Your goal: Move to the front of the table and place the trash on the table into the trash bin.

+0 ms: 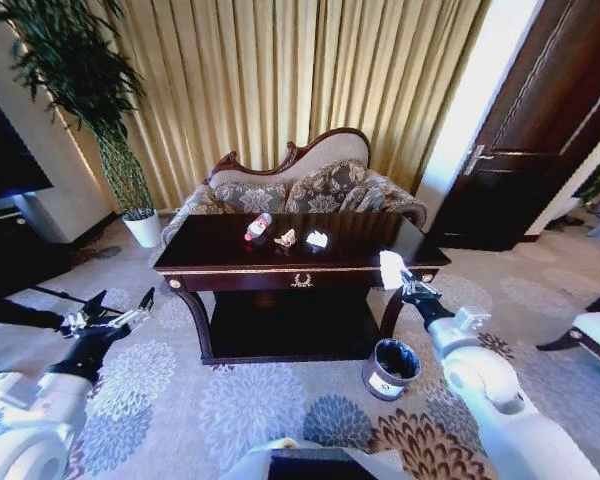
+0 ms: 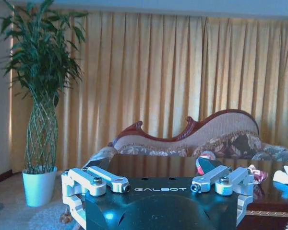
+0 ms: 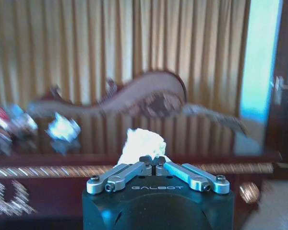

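Between the closed fingers of the right gripper [image 3: 152,162], just off the right front corner of the dark glossy reddish-brown wooden table [image 1: 230,262], a crumpled white paper wad [image 3: 141,143] is pinched; it is judged light, soft and crushable, best taken across its bulk. On the tabletop a small red-labelled plastic bottle [image 1: 257,228], a pinkish wad [image 1: 286,238] and another white wad [image 1: 316,240] are seen. Below the held wad stands the round dark-brown trash bin [image 1: 390,368], while the left gripper [image 1: 112,313] is held open, well to the table's left.

Bottle [image 1: 257,227], two paper wads [image 1: 300,239] on table [image 1: 230,262]; sofa [image 1: 300,187] behind; trash bin [image 1: 389,368] front-right
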`<state>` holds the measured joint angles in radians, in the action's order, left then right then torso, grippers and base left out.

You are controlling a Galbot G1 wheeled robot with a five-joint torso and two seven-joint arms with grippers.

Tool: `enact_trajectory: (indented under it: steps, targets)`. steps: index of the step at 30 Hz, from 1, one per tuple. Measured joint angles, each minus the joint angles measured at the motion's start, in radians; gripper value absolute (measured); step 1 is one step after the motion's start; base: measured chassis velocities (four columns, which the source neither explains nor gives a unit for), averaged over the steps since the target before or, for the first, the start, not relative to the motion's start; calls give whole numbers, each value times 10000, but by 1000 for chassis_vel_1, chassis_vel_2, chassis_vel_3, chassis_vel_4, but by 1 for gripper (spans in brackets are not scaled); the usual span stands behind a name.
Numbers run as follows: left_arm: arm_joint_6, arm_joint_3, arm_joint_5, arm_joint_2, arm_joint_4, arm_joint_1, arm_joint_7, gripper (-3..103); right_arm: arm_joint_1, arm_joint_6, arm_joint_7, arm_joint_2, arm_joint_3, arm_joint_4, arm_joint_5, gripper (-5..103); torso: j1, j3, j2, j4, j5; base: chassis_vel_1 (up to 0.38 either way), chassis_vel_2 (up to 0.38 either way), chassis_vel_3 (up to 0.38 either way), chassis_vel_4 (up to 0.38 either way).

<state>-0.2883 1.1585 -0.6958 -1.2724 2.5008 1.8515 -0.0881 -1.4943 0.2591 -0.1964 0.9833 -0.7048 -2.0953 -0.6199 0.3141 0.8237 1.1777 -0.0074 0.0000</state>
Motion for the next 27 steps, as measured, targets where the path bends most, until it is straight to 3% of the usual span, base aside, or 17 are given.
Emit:
enact_trajectory:
  steps: [6,10,16,23,27]
  targets:
    - [29,-13,3,-19,-1,-10,-12,100,488,-3,23,1,259,2101,536,0,13,3,-6,2,2,-33,28,28,-21]
    - [93,58,4,-56,-4,79,-43,100,1229,-6,21,25,542,4736,947,0,0,-4,2,-1,4,0,8,13,-11]
    - [179,-39,28,-132,-6,72,-173,100,2066,-8,16,185,843,7029,1580,0,-4,-5,4,-4,3,0,0,0,0]
    - [254,-8,92,-236,-8,162,-201,100,3645,-214,-32,719,1427,9782,2771,0,2,-2,1,0,3,0,0,0,0]
    - [436,192,38,-266,-9,313,-217,100,4853,-439,-457,1165,1569,11464,3445,0,0,-3,2,2,1,0,0,0,0]
